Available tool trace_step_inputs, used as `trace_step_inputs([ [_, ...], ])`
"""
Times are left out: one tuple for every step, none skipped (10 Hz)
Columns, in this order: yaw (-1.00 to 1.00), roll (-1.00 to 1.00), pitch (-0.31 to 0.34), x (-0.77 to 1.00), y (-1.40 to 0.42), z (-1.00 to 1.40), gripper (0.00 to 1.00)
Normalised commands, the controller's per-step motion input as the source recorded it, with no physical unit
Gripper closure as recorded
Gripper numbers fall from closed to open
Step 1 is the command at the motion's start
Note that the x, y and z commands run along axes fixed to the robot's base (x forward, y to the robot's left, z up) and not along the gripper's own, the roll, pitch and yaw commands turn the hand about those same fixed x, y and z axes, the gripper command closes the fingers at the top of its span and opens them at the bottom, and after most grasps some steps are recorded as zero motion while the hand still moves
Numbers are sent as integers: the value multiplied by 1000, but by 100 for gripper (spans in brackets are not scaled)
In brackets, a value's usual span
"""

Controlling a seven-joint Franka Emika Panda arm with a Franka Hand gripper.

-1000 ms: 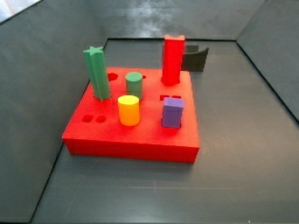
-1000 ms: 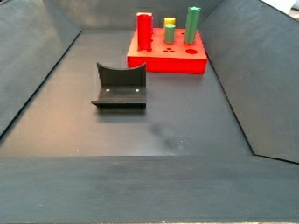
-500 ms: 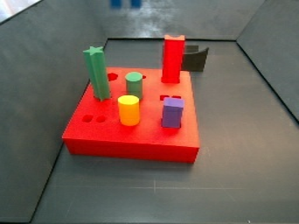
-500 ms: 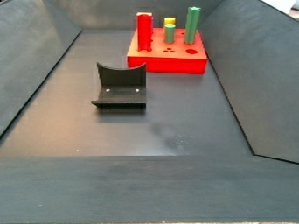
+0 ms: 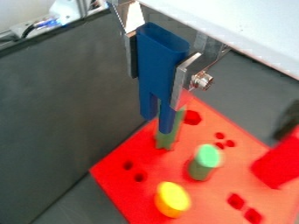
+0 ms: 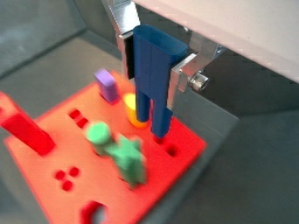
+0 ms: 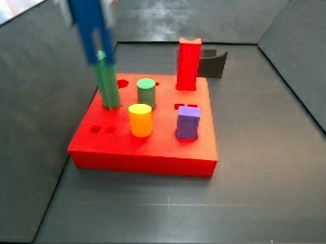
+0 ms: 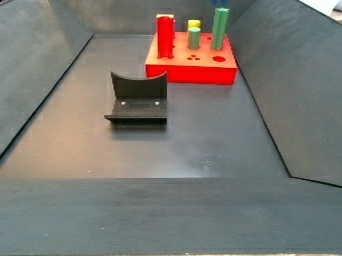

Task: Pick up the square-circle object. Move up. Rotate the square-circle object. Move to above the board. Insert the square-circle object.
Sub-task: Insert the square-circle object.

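Note:
My gripper (image 5: 153, 92) is shut on the square-circle object (image 5: 156, 70), a slim dark-blue peg hanging upright between the silver fingers (image 5: 187, 77). The other wrist camera shows the same hold, gripper (image 6: 151, 97) on square-circle object (image 6: 149, 74). The peg's lower end hangs above the board (image 5: 128, 166), a thick red slab with shaped holes, close to the green star peg (image 6: 128, 157). In a side view the square-circle object (image 7: 90, 30) shows blurred over the board (image 7: 140, 152) at its far left corner. From the opposite side, the board (image 8: 201, 72) shows with just the tip of the blue peg above it, at the top edge.
On the board stand a tall red post (image 7: 189, 64), a green star peg (image 7: 106, 81), a green round peg (image 7: 147, 92), a yellow cylinder (image 7: 140, 119) and a purple block (image 7: 189, 122). The fixture (image 8: 136, 100) stands on the dark floor, which has sloped grey walls around it.
In a side view the blue peg has come down and to the left, from a blur at the top edge to over the green star peg. Nothing on the board has moved.

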Motion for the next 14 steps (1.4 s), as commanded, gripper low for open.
trace_step_inputs([
  [169,-124,0,-237,-260,-823,100],
  [9,-83,0,-46,-209,-803,100],
  [-60,-37,0,51,-126,-660,100],
  [-203,-14,11,237,-149,-560,100],
  [-166,-19,10,217,-149,-611,100],
  [-166,-10,0,134,-129,-540,100],
  [-117,0,0,80,-74,-423,100],
  [-114,3,0,17,-69,-414,100],
  [-34,37,-3,6,-51,-449,100],
  [0,73,-20,34,-111,-446,100],
  [74,94,0,223,-151,-297,100],
  [26,73,0,260,-109,-220,100],
  [0,50,34,274,0,-169,100],
  [0,91,56,140,6,-177,100],
])
